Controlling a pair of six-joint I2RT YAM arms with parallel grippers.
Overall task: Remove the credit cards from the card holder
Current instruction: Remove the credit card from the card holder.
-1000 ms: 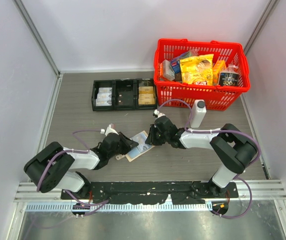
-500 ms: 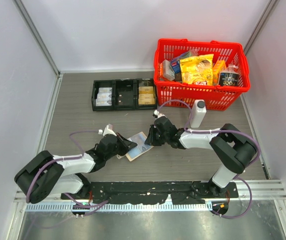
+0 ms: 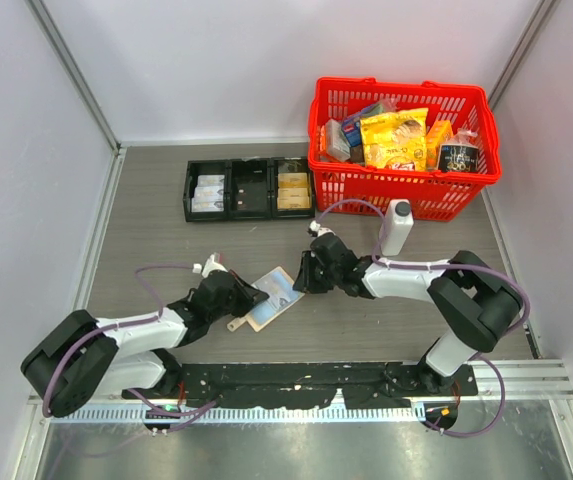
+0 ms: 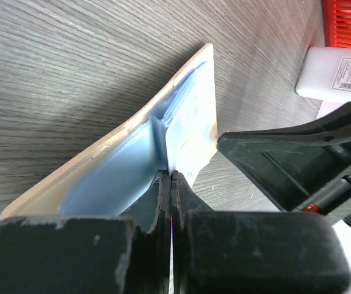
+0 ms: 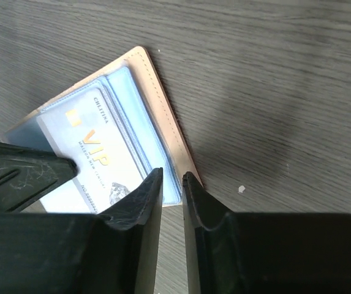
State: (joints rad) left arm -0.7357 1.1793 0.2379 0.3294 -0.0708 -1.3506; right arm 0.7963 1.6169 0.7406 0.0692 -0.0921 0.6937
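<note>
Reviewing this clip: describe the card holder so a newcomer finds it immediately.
Start at the red basket at the far right, then come toward the arms past the white bottle. The card holder lies open between the left pincer and the right pincer. Nothing else is tan-edged and pale blue inside, with a VIP card showing.

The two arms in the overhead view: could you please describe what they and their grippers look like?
The left arm and right arm match: white link shells between bulky black rounded joints, on a black base plate. A thin purple cable loops along each. The left gripper and right gripper are matte black, with flat, slightly scuffed fingers.
</note>
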